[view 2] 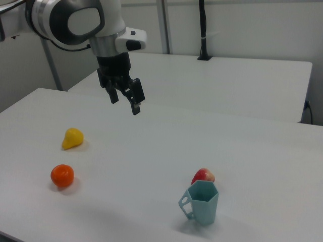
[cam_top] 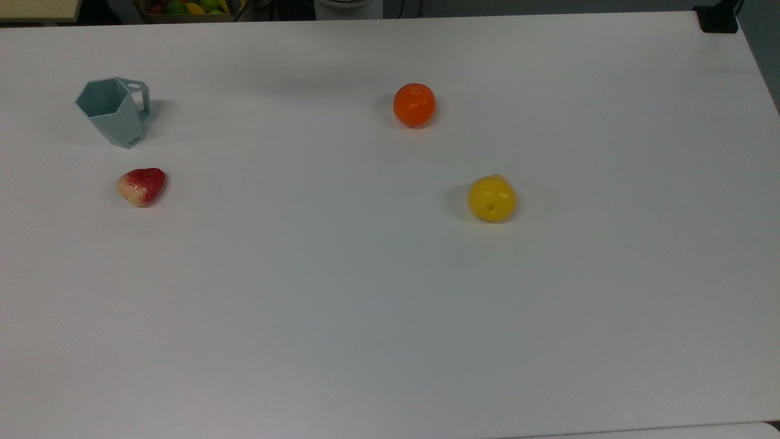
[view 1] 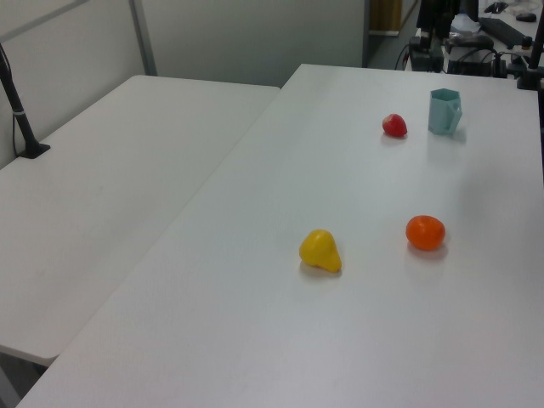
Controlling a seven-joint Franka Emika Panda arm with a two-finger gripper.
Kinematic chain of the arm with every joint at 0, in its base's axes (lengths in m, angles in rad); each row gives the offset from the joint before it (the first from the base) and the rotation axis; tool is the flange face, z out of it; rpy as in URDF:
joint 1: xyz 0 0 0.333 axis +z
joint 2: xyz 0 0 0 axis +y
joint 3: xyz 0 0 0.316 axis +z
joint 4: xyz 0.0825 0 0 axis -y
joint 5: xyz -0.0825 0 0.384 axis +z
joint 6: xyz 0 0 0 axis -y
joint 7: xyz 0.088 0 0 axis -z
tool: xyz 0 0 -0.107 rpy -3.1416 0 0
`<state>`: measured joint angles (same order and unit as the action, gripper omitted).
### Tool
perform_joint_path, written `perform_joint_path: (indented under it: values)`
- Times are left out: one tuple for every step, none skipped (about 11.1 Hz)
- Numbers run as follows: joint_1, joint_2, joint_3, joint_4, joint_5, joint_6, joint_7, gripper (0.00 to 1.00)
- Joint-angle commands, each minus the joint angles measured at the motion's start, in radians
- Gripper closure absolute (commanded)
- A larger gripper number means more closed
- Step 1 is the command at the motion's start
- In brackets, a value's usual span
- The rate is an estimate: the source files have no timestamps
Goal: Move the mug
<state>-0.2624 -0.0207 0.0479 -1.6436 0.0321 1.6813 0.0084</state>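
The pale teal mug [cam_top: 116,116] with faceted sides stands upright on the white table [cam_top: 365,292], at the far left in the top view, its squared handle pointing to the top view's right. It also stands at the far right of the left view as the mug [view 1: 444,112] and near the front in the right view as the mug [view 2: 202,202]. My gripper [view 2: 124,102] hangs high above the table in the right view, well to the left of and behind the mug. It is open and holds nothing.
A red fruit [cam_top: 142,186] lies close beside the mug. An orange [cam_top: 414,105] and a yellow fruit [cam_top: 492,199] lie farther off toward the table's middle. A bin of fruit [cam_top: 186,7] sits past the far edge. A second white table [view 1: 102,195] adjoins.
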Motion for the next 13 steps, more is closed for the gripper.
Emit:
perform_joint_path:
  values:
    - [-0.040, 0.008, -0.008, 0.054, 0.000, -0.023, -0.011, 0.00]
    - [-0.038, 0.013, -0.008, 0.056, 0.000, -0.019, -0.008, 0.00]
    - [-0.035, 0.015, -0.007, 0.054, 0.003, -0.020, -0.008, 0.00]
    - [-0.034, 0.019, -0.007, 0.054, 0.014, -0.020, -0.005, 0.00]
    - [-0.037, 0.025, -0.007, 0.054, 0.037, -0.029, 0.005, 0.00]
    - [-0.044, 0.025, -0.008, 0.048, 0.060, -0.043, 0.043, 0.00]
    - [-0.067, 0.030, -0.011, 0.048, 0.069, -0.052, 0.144, 0.00]
    - [-0.089, 0.037, -0.011, 0.047, 0.068, -0.043, 0.210, 0.00]
    - [-0.107, 0.056, -0.013, 0.048, 0.055, -0.043, 0.232, 0.00]
    - [-0.144, 0.067, -0.013, 0.045, 0.052, -0.042, 0.238, 0.00]
    - [-0.181, 0.086, -0.013, 0.041, 0.052, -0.040, 0.239, 0.00]
    - [-0.201, 0.093, -0.013, 0.025, 0.052, -0.037, 0.239, 0.00]
    - [-0.219, 0.093, -0.013, -0.016, 0.055, 0.009, 0.240, 0.00]
